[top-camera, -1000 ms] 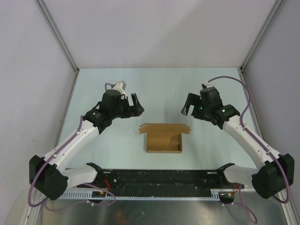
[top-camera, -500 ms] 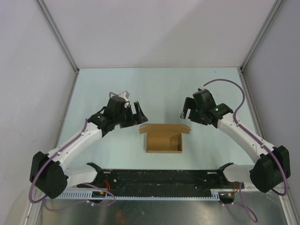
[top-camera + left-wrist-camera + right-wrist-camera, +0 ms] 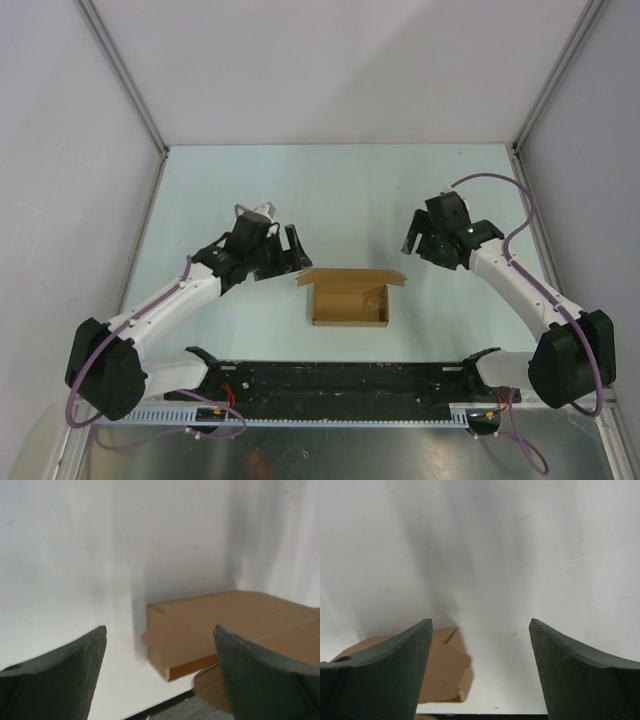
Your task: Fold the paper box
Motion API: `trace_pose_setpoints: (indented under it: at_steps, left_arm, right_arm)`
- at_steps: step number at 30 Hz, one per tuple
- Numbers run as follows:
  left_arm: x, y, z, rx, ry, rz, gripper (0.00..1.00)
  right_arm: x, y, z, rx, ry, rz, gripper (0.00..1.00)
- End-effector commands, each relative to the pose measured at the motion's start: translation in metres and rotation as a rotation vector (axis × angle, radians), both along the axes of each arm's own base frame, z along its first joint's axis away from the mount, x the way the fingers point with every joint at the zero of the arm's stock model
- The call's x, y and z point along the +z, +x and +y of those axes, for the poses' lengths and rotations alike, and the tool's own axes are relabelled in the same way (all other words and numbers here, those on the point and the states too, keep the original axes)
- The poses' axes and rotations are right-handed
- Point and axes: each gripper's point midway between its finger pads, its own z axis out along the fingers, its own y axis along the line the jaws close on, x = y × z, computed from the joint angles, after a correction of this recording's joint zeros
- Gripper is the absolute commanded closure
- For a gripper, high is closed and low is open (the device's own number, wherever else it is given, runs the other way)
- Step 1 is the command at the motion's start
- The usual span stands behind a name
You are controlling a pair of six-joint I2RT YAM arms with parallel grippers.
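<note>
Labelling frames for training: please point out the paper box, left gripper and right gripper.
paper box (image 3: 350, 303): top view, floor of the tray.
left gripper (image 3: 293, 250): top view, midway between fingertips.
right gripper (image 3: 412, 238): top view, midway between fingertips.

A: How's the light?
B: Bright, even, from overhead. The top view is sharp, with no glare; the table (image 3: 340, 190) shows only faint shadows.
A: The wrist views?
B: Softer. The fingers (image 3: 55, 680) near the lens blur, and the paper box (image 3: 210, 630) casts a diffuse shadow beside it. Grey shadow streaks cross the right one.
</note>
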Motion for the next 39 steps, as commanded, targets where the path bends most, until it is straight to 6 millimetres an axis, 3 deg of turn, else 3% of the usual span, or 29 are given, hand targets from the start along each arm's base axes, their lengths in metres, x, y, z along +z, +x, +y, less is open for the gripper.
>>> trace_pose_setpoints:
  at_steps: [1,3,4,5,10,11,14,19,31,39]
  left_arm:
    - [-0.007,0.001,0.038,0.125,0.056,-0.034,0.12]
    - [-0.013,-0.001,0.052,0.175,0.076,-0.037,0.17]
    - [-0.016,-0.003,0.053,0.178,0.081,-0.031,0.22]
    - [-0.018,-0.004,0.054,0.178,0.084,-0.025,0.26]
    - [-0.037,-0.015,0.047,0.106,0.090,0.040,0.69]
    - [-0.038,-0.016,0.047,0.099,0.094,0.043,0.76]
    - [-0.042,-0.014,0.048,0.079,0.117,0.043,0.92]
    - [-0.042,-0.008,0.043,0.057,0.130,0.052,1.00]
    - [-0.045,0.002,0.033,-0.020,0.158,0.065,1.00]
    - [-0.044,-0.004,0.007,-0.129,0.143,0.073,1.00]
  right_arm:
    - [0.001,0.000,-0.044,-0.045,-0.118,0.001,0.23]
    - [-0.005,-0.004,-0.051,-0.026,-0.133,0.039,0.42]
    - [-0.008,-0.006,-0.052,-0.017,-0.136,0.054,0.41]
    - [-0.011,-0.007,-0.053,-0.013,-0.138,0.068,0.49]
    - [-0.030,-0.022,-0.038,0.112,-0.102,0.182,0.97]
    - [-0.032,-0.024,-0.036,0.131,-0.096,0.194,1.00]
    - [-0.037,-0.031,-0.026,0.204,-0.068,0.229,1.00]
    - [-0.037,-0.037,-0.011,0.266,-0.001,0.248,1.00]
    - [-0.051,-0.046,0.018,0.368,0.043,0.303,1.00]
    - [-0.051,-0.052,0.020,0.381,0.026,0.315,1.00]
